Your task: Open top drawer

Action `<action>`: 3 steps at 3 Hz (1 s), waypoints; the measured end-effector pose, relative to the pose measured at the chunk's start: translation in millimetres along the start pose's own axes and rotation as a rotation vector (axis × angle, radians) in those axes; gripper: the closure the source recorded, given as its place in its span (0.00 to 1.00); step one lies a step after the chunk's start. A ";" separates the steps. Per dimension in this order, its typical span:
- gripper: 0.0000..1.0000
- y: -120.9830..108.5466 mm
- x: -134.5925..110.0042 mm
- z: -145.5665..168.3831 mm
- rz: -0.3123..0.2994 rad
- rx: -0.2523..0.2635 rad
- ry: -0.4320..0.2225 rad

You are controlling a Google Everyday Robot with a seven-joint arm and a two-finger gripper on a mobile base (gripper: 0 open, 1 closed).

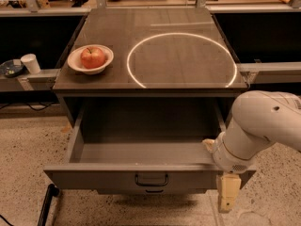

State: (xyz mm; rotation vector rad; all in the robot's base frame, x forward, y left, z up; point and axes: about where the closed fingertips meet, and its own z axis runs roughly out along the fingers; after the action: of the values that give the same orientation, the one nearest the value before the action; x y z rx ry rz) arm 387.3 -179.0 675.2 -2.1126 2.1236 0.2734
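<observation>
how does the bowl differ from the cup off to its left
The bowl is wide and shallow; the cup is narrow and taller-sided. The bowl holds an apple and sits on the cabinet top; the cup stands on a lower ledge. Both are white. The hand hangs at the open top drawer's front right corner.

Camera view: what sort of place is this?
Probably a robot test lab: a grey counter marked with a white ring, an apple in a bowl, and the gripper hanging at the open top drawer's right front corner.
</observation>
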 end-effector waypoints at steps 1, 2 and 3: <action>0.15 16.2 -4.1 0.1 -0.006 -0.024 0.003; 0.38 27.3 -7.4 -3.7 -0.015 -0.034 0.013; 0.62 37.4 -3.1 -5.9 -0.004 -0.047 0.026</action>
State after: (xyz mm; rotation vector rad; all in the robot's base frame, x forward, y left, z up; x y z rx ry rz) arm 350.1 -177.3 682.9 -2.1570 2.1483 0.2994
